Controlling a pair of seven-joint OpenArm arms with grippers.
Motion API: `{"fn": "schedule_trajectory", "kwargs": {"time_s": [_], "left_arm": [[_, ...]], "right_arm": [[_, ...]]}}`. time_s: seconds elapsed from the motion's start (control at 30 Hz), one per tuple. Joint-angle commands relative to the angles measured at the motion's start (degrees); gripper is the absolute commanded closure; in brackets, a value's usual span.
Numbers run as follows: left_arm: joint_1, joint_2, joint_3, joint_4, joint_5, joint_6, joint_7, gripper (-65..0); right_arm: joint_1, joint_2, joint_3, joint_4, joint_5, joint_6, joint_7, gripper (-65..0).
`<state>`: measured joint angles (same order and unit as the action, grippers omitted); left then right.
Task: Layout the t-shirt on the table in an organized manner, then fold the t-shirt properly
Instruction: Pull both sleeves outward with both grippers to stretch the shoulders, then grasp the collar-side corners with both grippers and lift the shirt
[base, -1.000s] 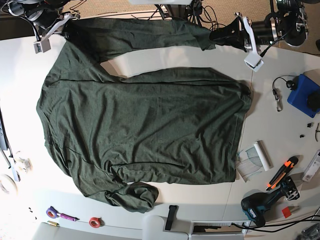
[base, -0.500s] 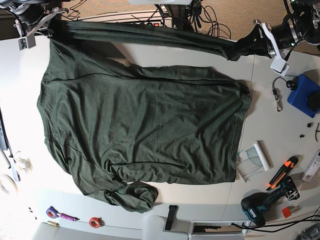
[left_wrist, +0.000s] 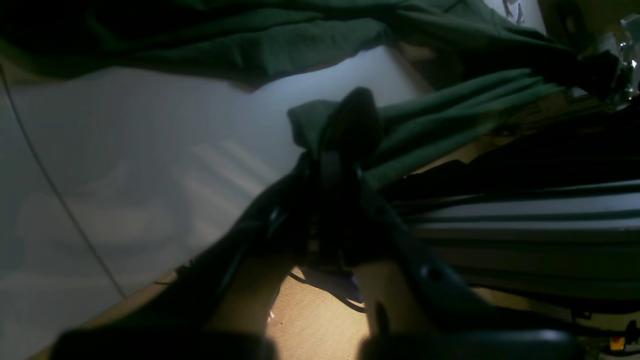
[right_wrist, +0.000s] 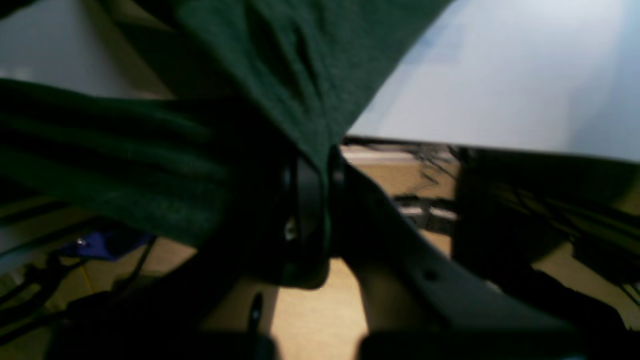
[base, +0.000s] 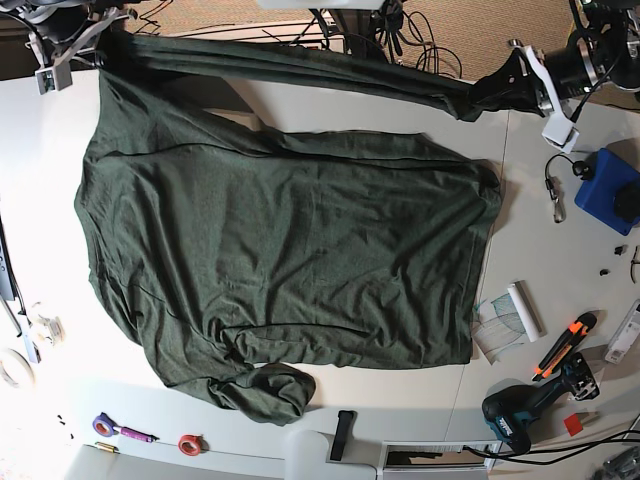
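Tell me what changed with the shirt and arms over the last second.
The left gripper and right gripper, both shut on the sleeve, drew apart, each outward, pulling it from slack to taut. The shirt body, bunched lower sleeve and drill stayed put.

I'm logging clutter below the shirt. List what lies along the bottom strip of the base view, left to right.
purple marker → red tape roll → black bar → blue cordless drill
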<state>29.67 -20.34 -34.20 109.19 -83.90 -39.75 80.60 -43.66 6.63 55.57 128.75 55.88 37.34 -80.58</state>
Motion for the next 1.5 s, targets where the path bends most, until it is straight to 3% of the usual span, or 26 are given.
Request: {"fn": "schedule_trajectory", "kwargs": {"time_s": [0.0, 0.3, 0.53, 0.9, 1.03, 1.2, 1.47], "left_arm": [[0.17, -0.94, -0.50, 0.98, -1.10, -0.25, -0.60, 0.0], [0.15, -0.94, -0.50, 0.98, -1.10, -0.25, -0.60, 0.0], [-0.85, -0.92, -0.50, 0.98, -1.10, -0.25, -0.60, 0.0], [-6.93, -0.57, -0.37, 0.96, -1.10, -0.25, -1.62, 0.0], [-10.23, -0.46, -0.13, 0.96, -1.10, -0.25, -7.61, 0.0], [-14.40, -0.46, 2.14, 0.92, 7.21, -0.25, -13.66, 0.0], [-17.97, -0.46, 8.98, 0.92, 21.20, -0.25, -21.73, 0.0]], "right_arm": [[-0.81, 0.66, 0.81, 0.81, -1.77, -0.44, 0.58, 0.0], [-0.79, 0.66, 0.79, 0.81, -4.61, -1.18, 0.58, 0.0], [-0.46, 0.68, 0.79, 0.81, -0.02, -1.14, 1.81, 0.0], [10.88, 0.68, 0.61, 0.79, -0.63, -1.09, 2.64, 0.0], [15.28, 0.68, -1.38, 0.79, -4.98, -1.14, 5.51, 0.0], [20.20, 0.68, -9.77, 0.55, -12.66, -2.95, 9.07, 0.0], [26.40, 1.05, -26.08, -7.78, -32.70, -7.06, 18.01, 0.0]]}}
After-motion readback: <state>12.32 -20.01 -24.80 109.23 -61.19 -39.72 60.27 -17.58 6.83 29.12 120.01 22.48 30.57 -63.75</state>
